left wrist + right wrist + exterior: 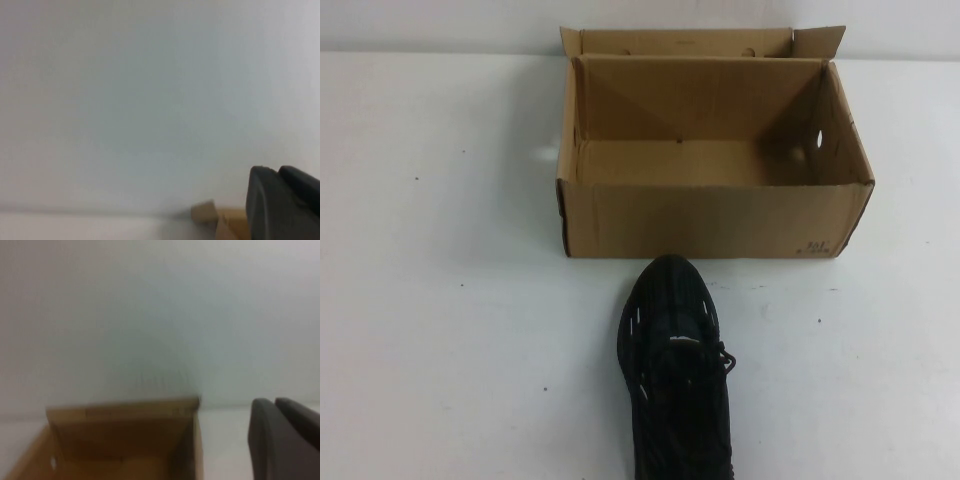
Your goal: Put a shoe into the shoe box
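Observation:
The black lace-up sneaker (675,380) lies on the white table at the near centre, with its toe pointing at the box and almost touching its front wall. The brown cardboard shoe box (715,215) stands open behind it, empty, with its flaps up and a round hole in its right wall. Neither arm shows in the high view. In the left wrist view, my left gripper (278,170) is shut and empty, with a corner of the box (215,219) beside it. In the right wrist view, my right gripper (274,402) is shut and empty, next to the open box (125,440).
The white table (440,300) spreads on both sides of the shoe and the box. A pale wall rises behind the box's back flap (685,42).

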Available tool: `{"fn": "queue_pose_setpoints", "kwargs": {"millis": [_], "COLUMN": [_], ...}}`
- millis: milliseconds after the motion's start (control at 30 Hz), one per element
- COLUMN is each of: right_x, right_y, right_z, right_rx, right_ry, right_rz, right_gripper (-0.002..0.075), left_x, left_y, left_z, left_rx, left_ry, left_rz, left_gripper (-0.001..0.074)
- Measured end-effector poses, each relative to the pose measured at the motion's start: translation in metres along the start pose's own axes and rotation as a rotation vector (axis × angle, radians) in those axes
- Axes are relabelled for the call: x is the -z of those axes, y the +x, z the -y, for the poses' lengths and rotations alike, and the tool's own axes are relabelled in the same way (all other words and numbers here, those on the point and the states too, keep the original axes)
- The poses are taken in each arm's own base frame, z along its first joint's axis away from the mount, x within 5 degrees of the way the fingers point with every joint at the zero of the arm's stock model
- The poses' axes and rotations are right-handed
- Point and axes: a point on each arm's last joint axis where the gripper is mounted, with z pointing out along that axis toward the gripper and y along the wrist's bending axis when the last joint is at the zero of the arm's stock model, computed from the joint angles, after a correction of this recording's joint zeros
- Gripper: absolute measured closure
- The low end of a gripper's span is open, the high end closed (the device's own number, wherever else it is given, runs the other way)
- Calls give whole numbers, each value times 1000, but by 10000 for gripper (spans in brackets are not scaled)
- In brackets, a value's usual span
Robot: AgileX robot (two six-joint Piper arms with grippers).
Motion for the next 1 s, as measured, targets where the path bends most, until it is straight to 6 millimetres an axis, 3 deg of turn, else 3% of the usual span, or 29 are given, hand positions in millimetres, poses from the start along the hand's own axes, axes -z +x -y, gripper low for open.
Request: {"fn": "queue_pose_setpoints", "kwargs": {"millis": [133, 300, 400, 600, 767, 1000], "right_x": [-37, -68, -83, -109, -121, -141], "right_y": [33, 67, 80, 103, 140, 179], "right_z": [8, 6, -7, -55, -104, -144], "right_rx": [0, -63, 1, 209, 503, 870], "right_ry": [43, -24, -199, -600, -819, -851], "right_rz": [-313, -599, -697, -838, -998, -1090], "right_gripper": [743, 743, 743, 718, 596, 364], "left_x": [-13, -21, -24, -21, -16, -10], "left_y": [26, 50, 63, 84, 92, 95], "left_z": [-4, -7, -8, -6, -6, -6], "left_rx": [-4, -7, -1, 68, 83, 87], "left_ry": [-44, -83, -103, -118, -129, -138], "left_rz": [-257, -493, -635, -881, -998, -1075], "left_gripper": [736, 736, 736, 736, 736, 736]}}
